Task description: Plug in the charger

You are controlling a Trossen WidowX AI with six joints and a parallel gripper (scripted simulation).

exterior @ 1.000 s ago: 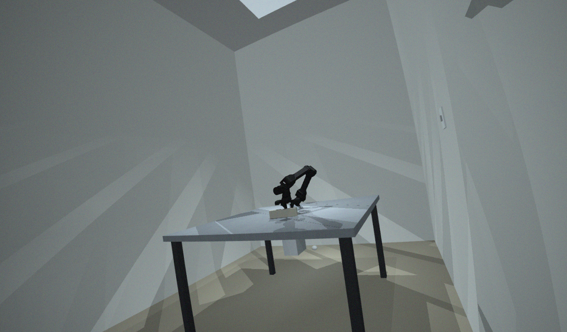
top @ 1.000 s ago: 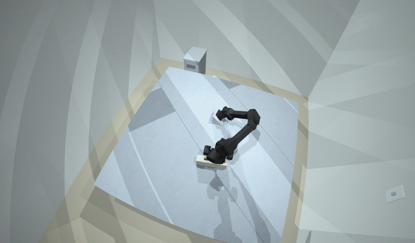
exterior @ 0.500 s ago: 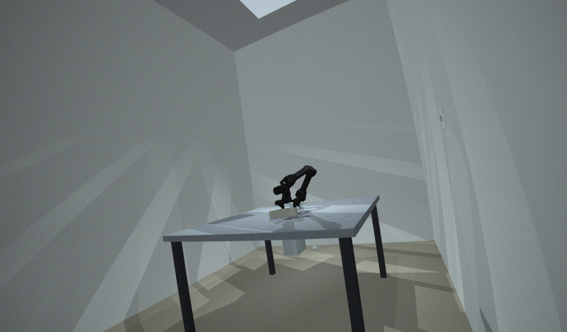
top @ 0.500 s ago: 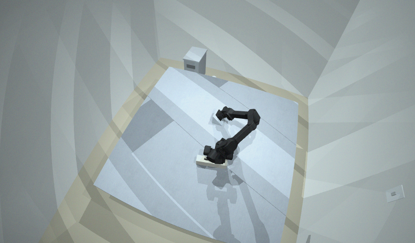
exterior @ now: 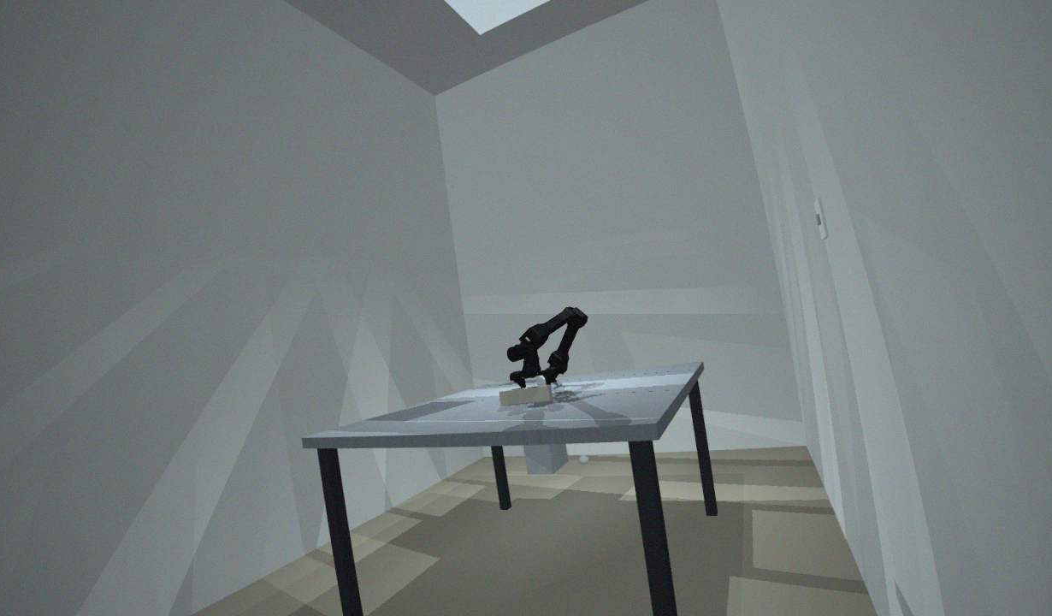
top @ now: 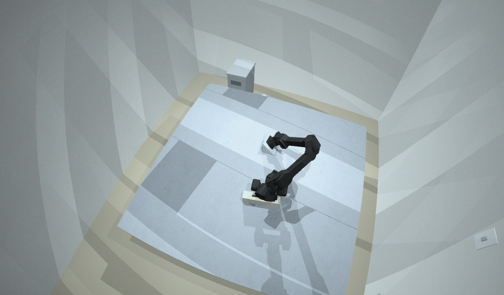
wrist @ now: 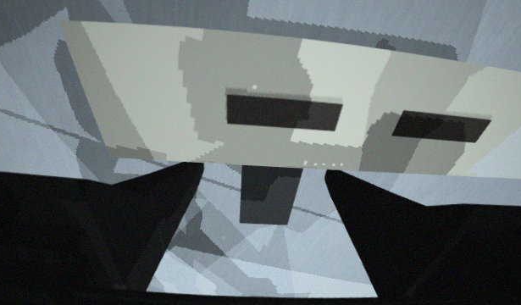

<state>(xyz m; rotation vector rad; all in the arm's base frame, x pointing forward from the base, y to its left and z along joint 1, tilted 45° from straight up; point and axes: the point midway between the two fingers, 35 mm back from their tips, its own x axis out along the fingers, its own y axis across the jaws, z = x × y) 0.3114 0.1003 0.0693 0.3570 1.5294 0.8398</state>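
The power strip is a long cream block on the table. The wrist view shows two dark rectangular recesses in its face, a left one and a right one. My gripper is open at the strip, its fingertips at the strip's lower edge in the wrist view. A dark grey block, which looks like the charger, shows between the fingers with a gap on each side. Its upper end meets the strip's edge. No prongs show, and I cannot tell whether they are in an outlet.
The strip and my arm stand on a pale blue-grey table. A grey cabinet and a small white ball are beyond the table's far edge. A switch plate is on the right wall.
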